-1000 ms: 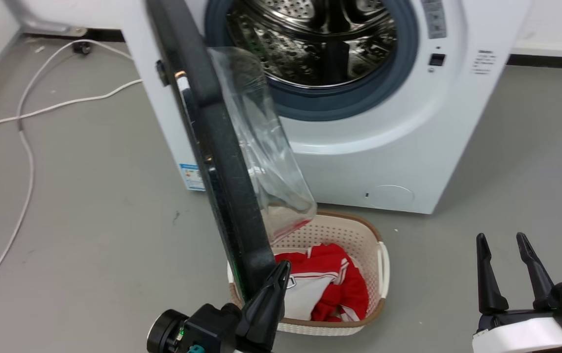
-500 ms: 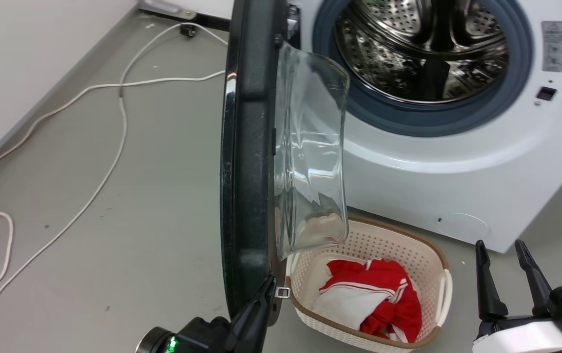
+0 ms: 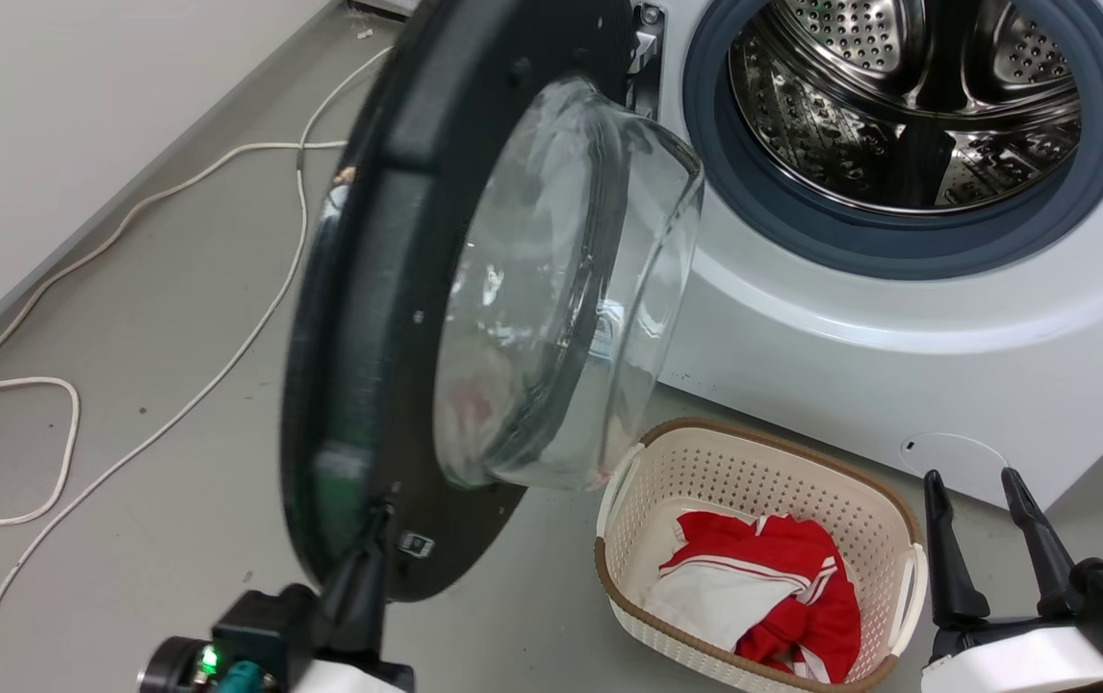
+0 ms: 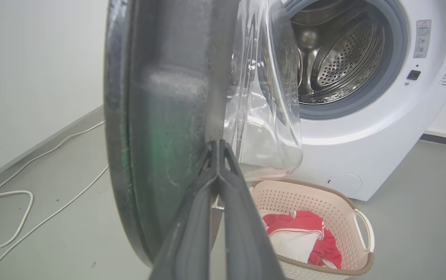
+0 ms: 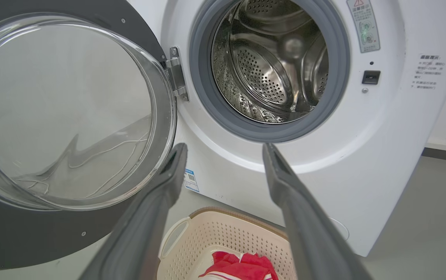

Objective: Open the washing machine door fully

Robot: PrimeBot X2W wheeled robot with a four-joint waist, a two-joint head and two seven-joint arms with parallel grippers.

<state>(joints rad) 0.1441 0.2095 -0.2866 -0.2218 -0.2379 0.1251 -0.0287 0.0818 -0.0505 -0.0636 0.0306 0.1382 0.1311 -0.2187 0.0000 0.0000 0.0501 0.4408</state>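
The washing machine (image 3: pixel 898 337) is white, and its steel drum (image 3: pixel 908 96) is exposed. The washing machine door (image 3: pixel 369 289), a black ring with a bulging glass bowl (image 3: pixel 561 289), stands swung out to the left on its metal hinge (image 5: pixel 176 77). My left gripper (image 3: pixel 378 515) is shut, with its fingertips resting against the lower inner face of the door (image 4: pixel 160 116). The left gripper (image 4: pixel 217 144) holds nothing between its fingers. My right gripper (image 3: pixel 970 478) hangs open at the lower right, apart from the machine. In the right wrist view the right gripper (image 5: pixel 225 147) points at the machine's front below the drum.
A cream perforated basket (image 3: pixel 754 438) holding red and white clothes (image 3: pixel 763 577) sits on the grey floor in front of the machine, just right of the door. White cables (image 3: pixel 176 192) trail over the floor at left, near the wall.
The door has swung wider to the left, so its inner face and glass bowl now face me. My left gripper has gone left with it. The head camera has shifted. My right gripper stays open.
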